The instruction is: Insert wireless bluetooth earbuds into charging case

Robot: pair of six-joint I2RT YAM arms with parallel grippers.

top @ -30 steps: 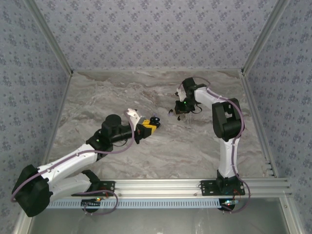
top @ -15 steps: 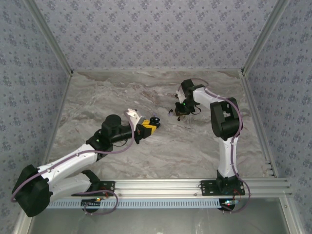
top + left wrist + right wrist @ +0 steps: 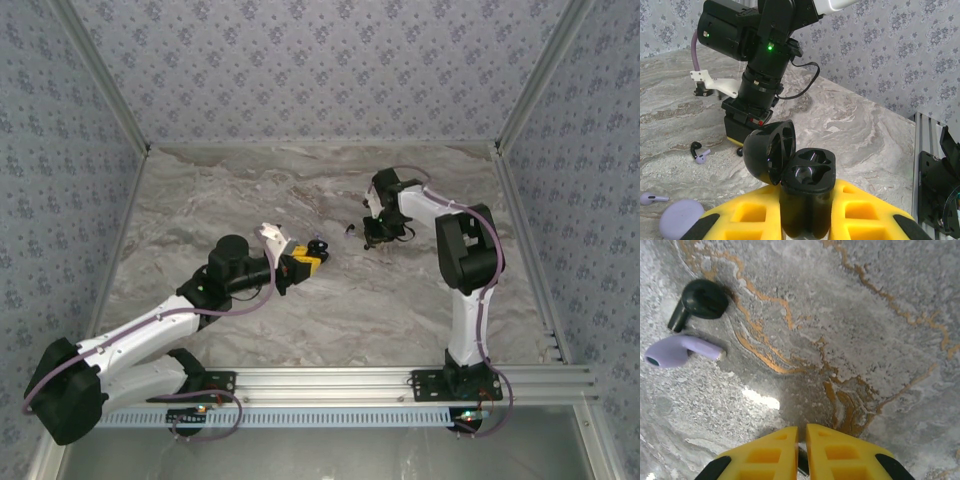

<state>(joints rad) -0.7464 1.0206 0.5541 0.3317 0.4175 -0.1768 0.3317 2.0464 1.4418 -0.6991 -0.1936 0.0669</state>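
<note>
Left fingers [image 3: 747, 215] clamp the open charging case [image 3: 807, 175] above the bench [image 3: 865, 140].
Right fingers [image 3: 770, 455], pressed almost together on an unidentifiable dark sliver, hang low; ahead of them a black earbud [image 3: 702, 299] lies just beside a lavender earbud [image 3: 680, 351], a lavender disc [image 3: 680, 225] farther off.

Under your right end effector [image 3: 802, 432] the surface [image 3: 880, 315] is grey, marble-patterned and veined in orange-gold, with a bright glare patch [image 3: 760, 399] just ahead of its tips. Ahead of your left end effector [image 3: 805, 217] rises a wall [image 3: 900, 50] papered in pale lavender floral print; the same paper lines both side walls. A ribbed aluminium rail [image 3: 400, 382] runs behind both end effectors.
</note>
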